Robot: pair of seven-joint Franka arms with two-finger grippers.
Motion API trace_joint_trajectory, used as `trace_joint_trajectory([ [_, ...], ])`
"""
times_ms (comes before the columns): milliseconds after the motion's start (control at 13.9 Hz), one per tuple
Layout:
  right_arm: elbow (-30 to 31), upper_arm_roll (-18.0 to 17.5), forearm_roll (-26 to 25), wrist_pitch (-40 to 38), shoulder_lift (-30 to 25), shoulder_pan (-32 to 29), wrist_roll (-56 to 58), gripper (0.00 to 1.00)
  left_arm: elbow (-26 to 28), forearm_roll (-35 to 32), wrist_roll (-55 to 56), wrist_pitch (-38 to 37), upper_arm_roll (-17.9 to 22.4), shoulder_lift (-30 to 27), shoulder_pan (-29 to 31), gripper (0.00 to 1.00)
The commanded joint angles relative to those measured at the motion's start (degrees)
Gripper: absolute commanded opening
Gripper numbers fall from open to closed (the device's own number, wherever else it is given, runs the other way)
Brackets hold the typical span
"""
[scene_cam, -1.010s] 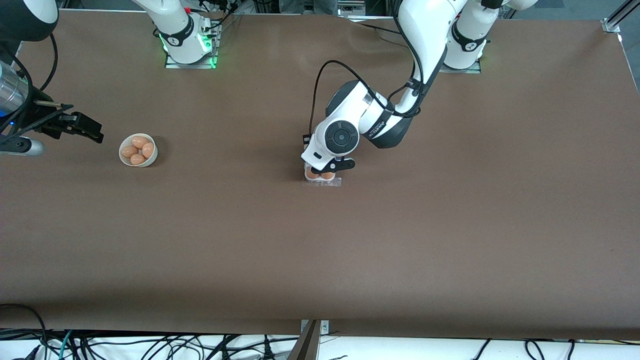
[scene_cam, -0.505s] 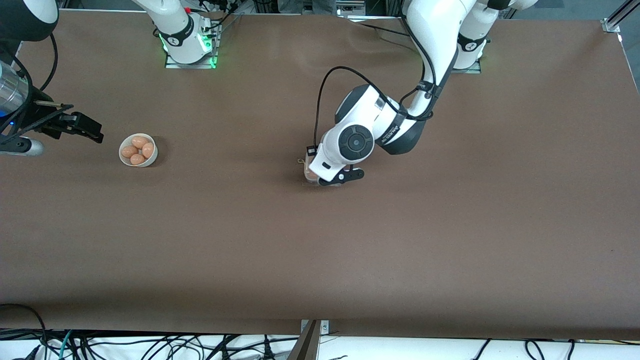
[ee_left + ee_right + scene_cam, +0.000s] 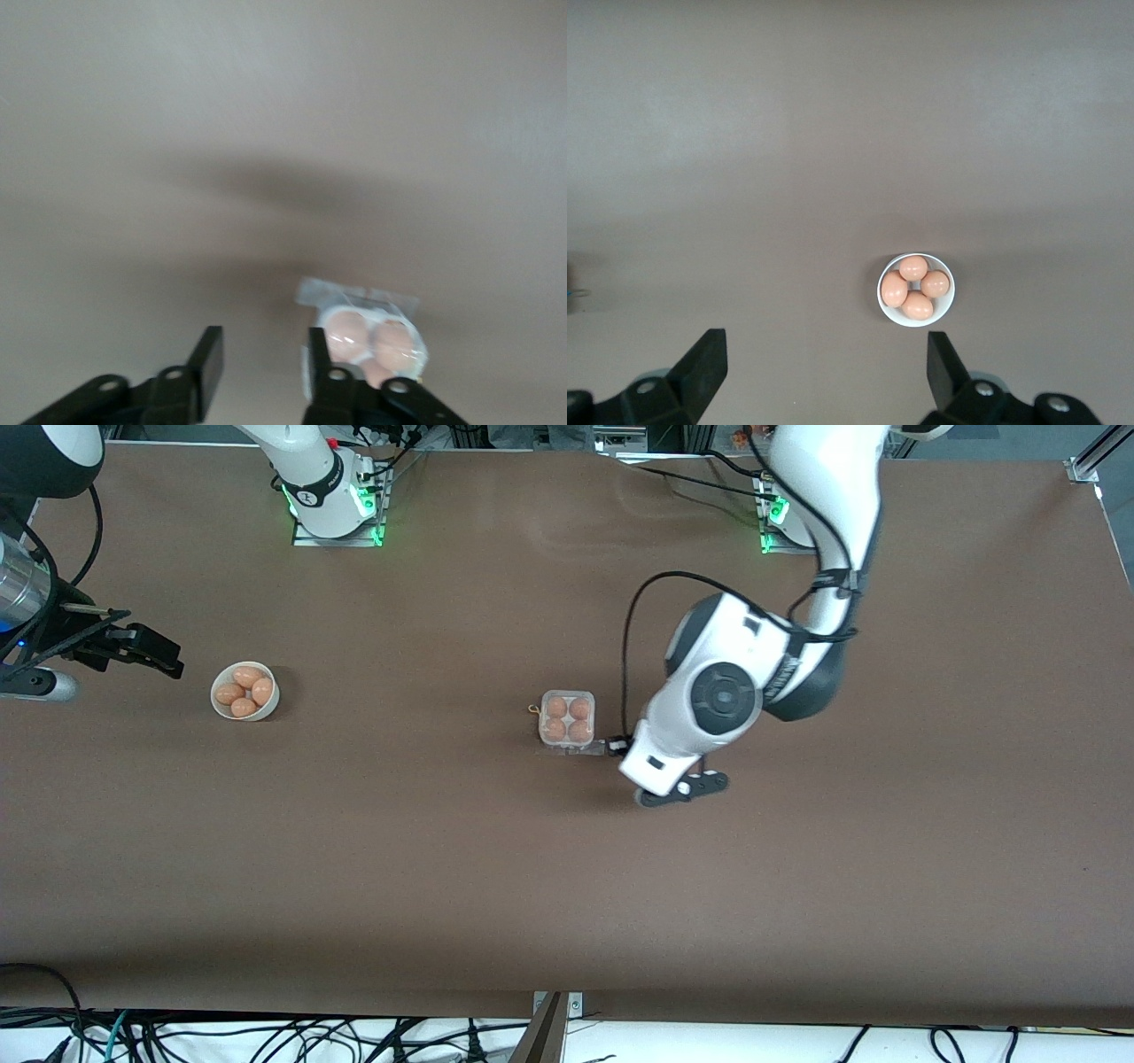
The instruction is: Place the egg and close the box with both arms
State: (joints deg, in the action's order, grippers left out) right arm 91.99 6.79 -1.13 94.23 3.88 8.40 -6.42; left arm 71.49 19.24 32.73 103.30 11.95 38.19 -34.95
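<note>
The brown surface (image 3: 443,868) carries 2 arms. The left claw (image 3: 680,790) hangs over bare surface just beside the box (image 3: 567,718), its jaws part open and empty. The right claw (image 3: 824,372), spread wide, waits above the white bowl (image 3: 245,691) near the right arm's end. Only the front view shows the box's 4 eggs (image 3: 556,707), mid-surface under a closed lid; the left wrist view shows 3. The bowl holds 4 eggs.

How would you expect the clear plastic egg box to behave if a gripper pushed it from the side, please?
The box looks thin and clear, so probably light and likely to slide on the smooth table rather than tip, as it sits low and flat. Its walls may flex. Four eggs add weight, and they look fragile.
</note>
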Motion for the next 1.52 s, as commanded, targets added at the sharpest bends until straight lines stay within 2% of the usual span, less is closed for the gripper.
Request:
trace_joint_trajectory([
  [0,-0.68,-0.28,0.08,-0.72,-0.02,-0.23,0.35,1.00,0.40,-1.40,-8.45,-3.71,-0.52,-4.60,6.97,0.92],
  [144,-0.68,-0.28,0.08,-0.72,-0.02,-0.23,0.35,1.00,-2.04,-1.48,-12.41,-4.68,-0.44,-5.93,12.24,1.00],
  [216,-0.68,-0.28,0.08,-0.72,-0.02,-0.23,0.35,1.00,-3.28,-1.74,-13.91,-5.90,-0.44,-5.93,14.27,1.00],
  [433,-0.68,-0.28,0.08,-0.72,-0.02,-0.23,0.44,1.00,-7.76,-13.83,-17.95,-9.77,0.18,-6.02,17.19,1.00],
  [577,-0.68,-0.28,0.08,-0.72,-0.02,-0.23,0.35,1.00,-8.12,-20.27,-19.37,-11.19,0.18,-6.10,17.37,1.00],
  [794,-0.68,-0.28,0.08,-0.72,-0.02,-0.23,0.44,1.00,-8.12,-20.56,-19.46,-11.37,1.06,-7.07,19.12,1.00],
  [1010,-0.68,-0.28,0.08,-0.72,-0.02,-0.23,0.35,1.00,-8.21,-20.38,-20.24,-11.98,0.45,-9.17,23.59,1.00],
  [1155,-0.68,-0.28,0.08,-0.72,-0.02,-0.31,0.44,1.00,-6.72,-20.47,-23.75,-12.07,-2.61,-12.94,28.50,1.00],
  [1299,-0.68,-0.28,0.08,-0.72,-0.02,-0.31,0.44,1.00,-2.52,-20.73,-25.60,-12.07,-8.15,-17.07,35.18,1.00],
  [1443,-0.68,-0.28,0.08,-0.72,-0.02,-0.31,0.44,1.00,2.05,-20.38,-28.15,-12.16,-9.14,-21.46,37.92,1.00],
])
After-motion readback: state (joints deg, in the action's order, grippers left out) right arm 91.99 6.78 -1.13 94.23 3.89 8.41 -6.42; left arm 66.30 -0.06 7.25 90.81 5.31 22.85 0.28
